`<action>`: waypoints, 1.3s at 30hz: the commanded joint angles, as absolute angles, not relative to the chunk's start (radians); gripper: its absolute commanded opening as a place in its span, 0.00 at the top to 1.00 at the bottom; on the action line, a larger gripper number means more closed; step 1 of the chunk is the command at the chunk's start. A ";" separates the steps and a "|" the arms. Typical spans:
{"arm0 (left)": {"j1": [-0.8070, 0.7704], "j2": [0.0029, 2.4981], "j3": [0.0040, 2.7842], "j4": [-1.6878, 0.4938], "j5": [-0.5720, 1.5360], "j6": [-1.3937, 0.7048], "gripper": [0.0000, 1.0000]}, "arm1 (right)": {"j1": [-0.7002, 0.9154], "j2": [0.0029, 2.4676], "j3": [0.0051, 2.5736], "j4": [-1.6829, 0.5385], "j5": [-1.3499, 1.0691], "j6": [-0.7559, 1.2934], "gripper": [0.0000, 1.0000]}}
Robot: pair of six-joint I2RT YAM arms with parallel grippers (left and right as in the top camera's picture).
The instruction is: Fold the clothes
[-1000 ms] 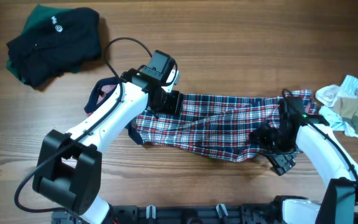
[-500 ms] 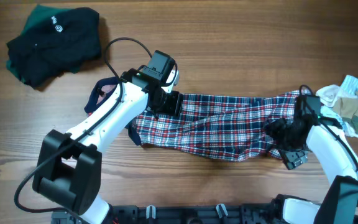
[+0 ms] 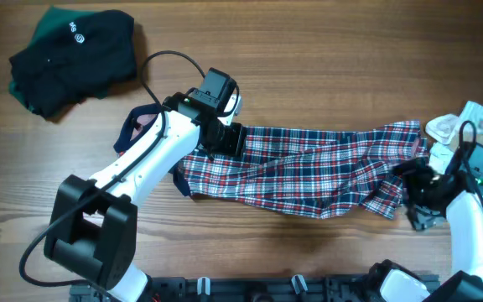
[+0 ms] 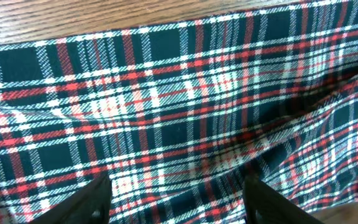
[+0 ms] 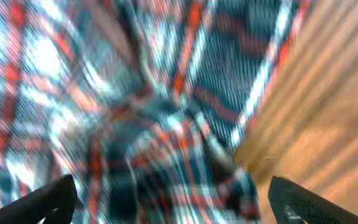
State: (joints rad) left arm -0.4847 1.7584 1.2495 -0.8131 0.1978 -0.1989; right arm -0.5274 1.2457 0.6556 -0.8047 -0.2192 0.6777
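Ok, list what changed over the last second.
The right gripper swept out to the right, but the plaid top's right end stayed about where it was. It is open and does not pinch the cloth. The left gripper stayed over the top's left end; the dark garment and the pale pile did not move.

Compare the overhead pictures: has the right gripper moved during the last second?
Yes. The right gripper has shifted rightward along the plaid top, ending closer to the pale pile, which stayed put.
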 commanded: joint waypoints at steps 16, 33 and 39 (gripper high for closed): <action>-0.486 1.769 1.249 -0.819 0.189 -0.188 0.32 | -0.531 1.207 0.594 -0.937 -0.057 0.867 0.00; -0.486 1.769 1.249 -0.818 0.189 -0.188 0.32 | -0.530 1.208 0.487 -0.736 -0.139 0.818 0.05; -0.486 1.769 1.249 -0.818 0.189 -0.188 0.32 | -0.530 1.208 0.486 -0.736 -0.133 0.822 0.21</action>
State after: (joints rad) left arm -0.4847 1.7584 1.2495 -0.8181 0.1978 -0.1989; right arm -0.5274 1.2179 0.4938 -0.7376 -0.1246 0.8330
